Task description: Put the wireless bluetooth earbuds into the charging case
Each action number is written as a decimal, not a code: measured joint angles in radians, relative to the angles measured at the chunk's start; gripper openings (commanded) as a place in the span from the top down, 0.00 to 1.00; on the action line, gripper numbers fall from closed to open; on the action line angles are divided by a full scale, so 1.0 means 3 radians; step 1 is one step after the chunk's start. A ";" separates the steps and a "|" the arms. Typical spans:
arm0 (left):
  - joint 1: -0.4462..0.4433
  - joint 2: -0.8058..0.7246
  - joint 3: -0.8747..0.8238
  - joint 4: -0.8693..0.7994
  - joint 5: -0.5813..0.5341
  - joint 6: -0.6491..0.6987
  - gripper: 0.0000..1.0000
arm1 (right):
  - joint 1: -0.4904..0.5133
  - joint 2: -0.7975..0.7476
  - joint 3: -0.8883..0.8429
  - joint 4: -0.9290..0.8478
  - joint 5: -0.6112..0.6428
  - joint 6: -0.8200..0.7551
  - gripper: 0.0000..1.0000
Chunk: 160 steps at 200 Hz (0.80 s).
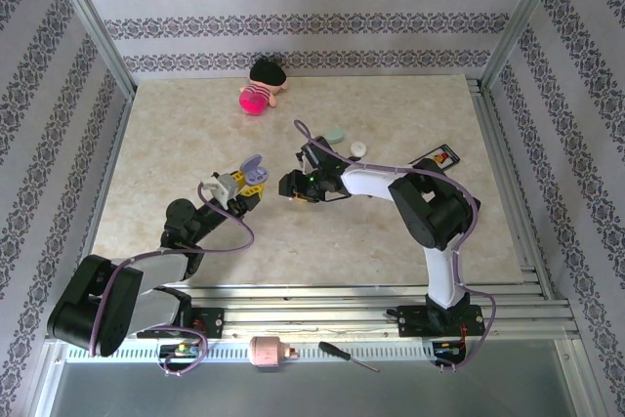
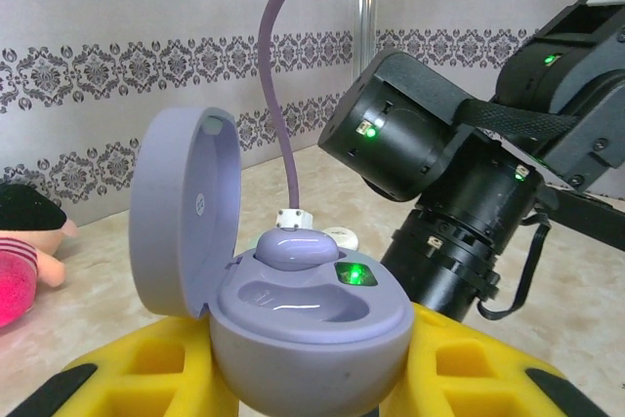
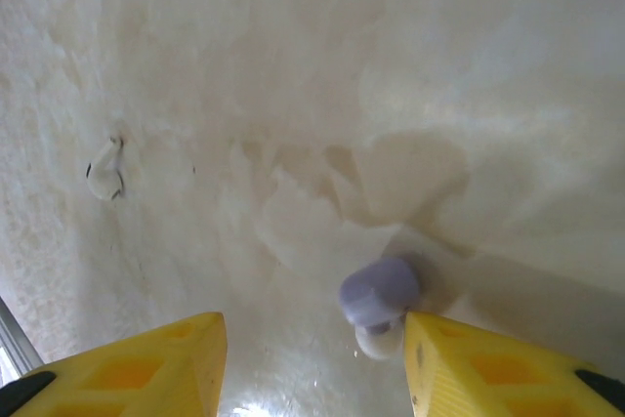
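I find the right arm's wrist point(image 2: 410, 134) crowding just behind the open case point(image 2: 312, 344); its front slot is uncovered. Bare desk point(image 3: 293, 75) lies open beyond the lavender earbud point(image 3: 379, 290).

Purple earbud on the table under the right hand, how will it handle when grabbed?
The earbud looks small and smooth, so it is probably light and may slip from the fingers of the right hand. Its rounded shape suggests it could roll if nudged.
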 measured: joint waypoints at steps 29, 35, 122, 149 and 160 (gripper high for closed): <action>0.0000 0.0001 0.0000 0.0028 0.0000 0.0001 0.77 | -0.0075 0.0117 0.0187 -0.0053 0.0008 -0.0060 0.51; 0.0000 0.0000 0.0000 0.0036 0.0000 0.0000 0.77 | -0.0080 0.0148 0.0239 -0.0074 0.0009 -0.0075 0.51; 0.0106 -0.0100 -0.0042 0.0033 -0.0398 -0.0025 0.77 | -0.0010 0.0223 0.0595 -0.0633 0.0429 -0.0551 0.49; 0.0189 -0.0187 -0.0078 0.0020 -0.0543 -0.0055 0.77 | 0.0201 0.0235 0.0732 -0.0982 0.0933 -0.0797 0.51; 0.0207 -0.0223 -0.0079 0.0006 -0.0563 -0.0062 0.77 | 0.0285 0.0266 0.0814 -0.1087 0.1110 -0.0880 0.52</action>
